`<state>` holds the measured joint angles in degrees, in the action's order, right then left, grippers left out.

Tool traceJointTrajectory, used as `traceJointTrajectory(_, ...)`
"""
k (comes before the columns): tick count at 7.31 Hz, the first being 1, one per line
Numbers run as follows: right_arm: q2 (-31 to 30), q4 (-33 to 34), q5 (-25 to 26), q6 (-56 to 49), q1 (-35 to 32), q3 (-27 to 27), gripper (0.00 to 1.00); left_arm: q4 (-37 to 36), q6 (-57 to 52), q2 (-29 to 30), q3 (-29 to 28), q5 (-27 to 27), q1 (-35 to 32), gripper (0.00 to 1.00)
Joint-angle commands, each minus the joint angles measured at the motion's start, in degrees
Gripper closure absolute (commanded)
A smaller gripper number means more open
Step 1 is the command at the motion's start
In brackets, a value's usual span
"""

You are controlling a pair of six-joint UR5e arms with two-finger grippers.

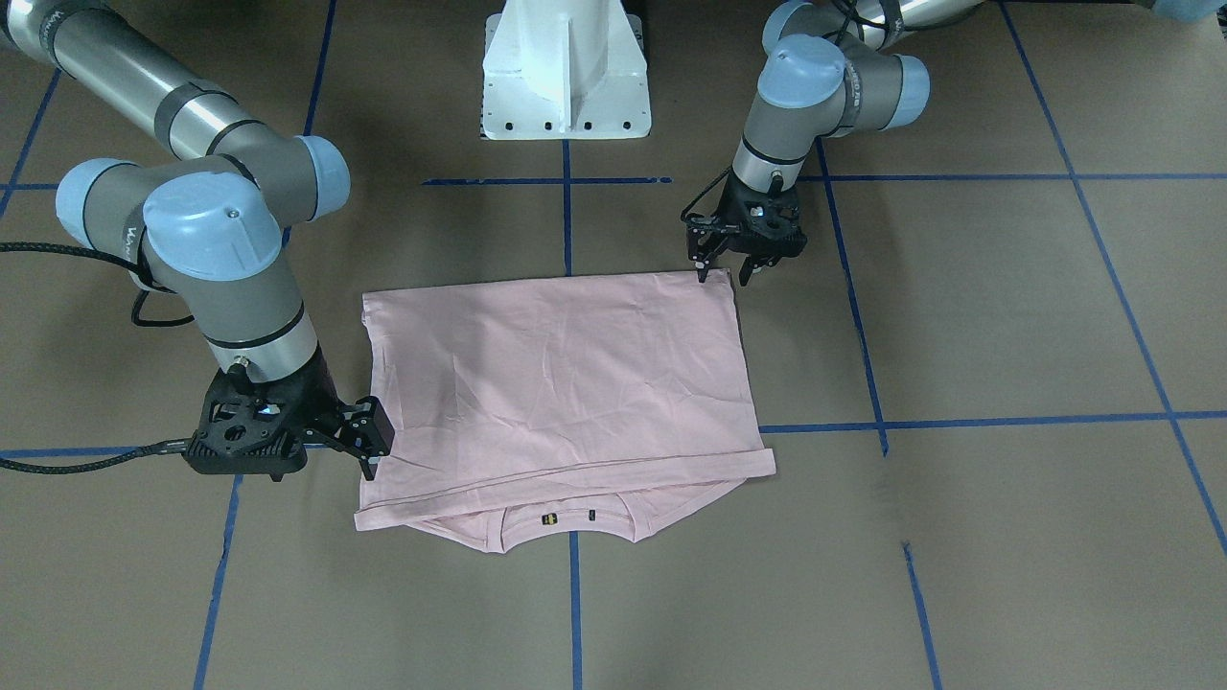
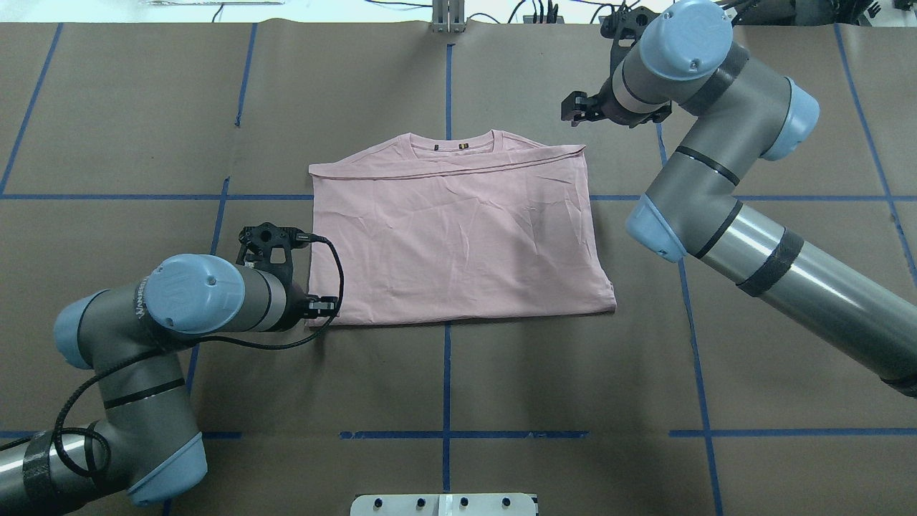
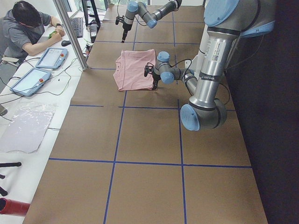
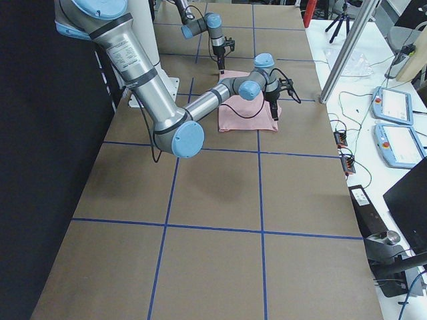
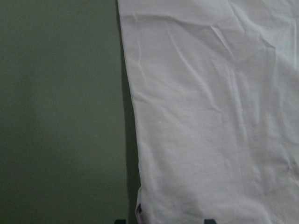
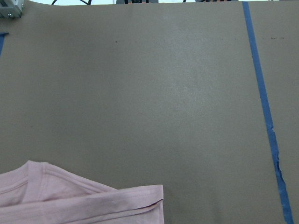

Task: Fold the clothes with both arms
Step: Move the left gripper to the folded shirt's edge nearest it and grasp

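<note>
The left arm point(image 1: 844, 81) bends down at the wrist so that the left gripper point(image 1: 723, 276) points straight at the table point(image 1: 1007, 316), on the shirt's corner nearest the robot. Its two fingers stand apart, and in the left wrist view their tips straddle the shirt's side edge with nothing held. The right arm point(image 1: 220, 240) reaches across with its elbow raised and its wrist turned down, and the right gripper point(image 1: 369, 455) hangs just beside the opposite side of the shirt, near the collar end. Its fingers are wide apart. The right wrist view looks down from above on one collar-end corner of the cloth.

The shirt point(image 1: 566, 374) lies flat in the middle of the table, folded into a rough rectangle with its plain side up. The collar point(image 1: 566, 522) faces away from the robot, and the folded-over hem runs across just short of it. A small dark label point(image 1: 548, 519) shows inside the neck.

The cloth is pale pink and soft, with light creases across it and a stitched hem. The collar is a curved band. The table is covered in dull brown paper marked into squares by blue tape point(image 1: 959, 420). The arms are smooth grey tubes with light blue caps, and the grippers are black
</note>
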<state>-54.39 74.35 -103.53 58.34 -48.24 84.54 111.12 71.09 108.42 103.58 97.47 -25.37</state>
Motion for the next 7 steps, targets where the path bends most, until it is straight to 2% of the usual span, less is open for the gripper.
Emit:
traceJointTrajectory(1,-0.28,0.18,0.0,-0.07,-0.01,1.15,0.0,-0.03,0.01,0.12,-0.05,0.0,0.58,0.71)
traceJointTrajectory(2,-0.28,0.18,-0.17,-0.07,-0.01,1.24,0.0,-0.03,0.01,0.13,-0.05,0.0,1.37,0.76)
traceJointTrajectory(3,-0.36,0.18,-0.18,-0.07,-0.01,1.24,0.0,-0.03,0.01,0.04,-0.05,0.0,1.9,0.77)
traceJointTrajectory(4,-0.45,0.1,-0.18,-0.07,-0.01,1.42,0.0,-0.03,-0.07,-0.05,-0.05,0.0,1.9,0.85)
traceJointTrajectory(5,-0.63,0.18,-0.18,-0.07,-0.01,1.59,0.0,0.06,-0.16,-0.22,0.04,0.0,1.9,0.98)
traceJointTrajectory(7,-0.63,0.1,-0.18,-0.07,-0.01,1.59,0.0,-0.03,-0.77,-0.49,1.44,0.0,1.47,1.0)
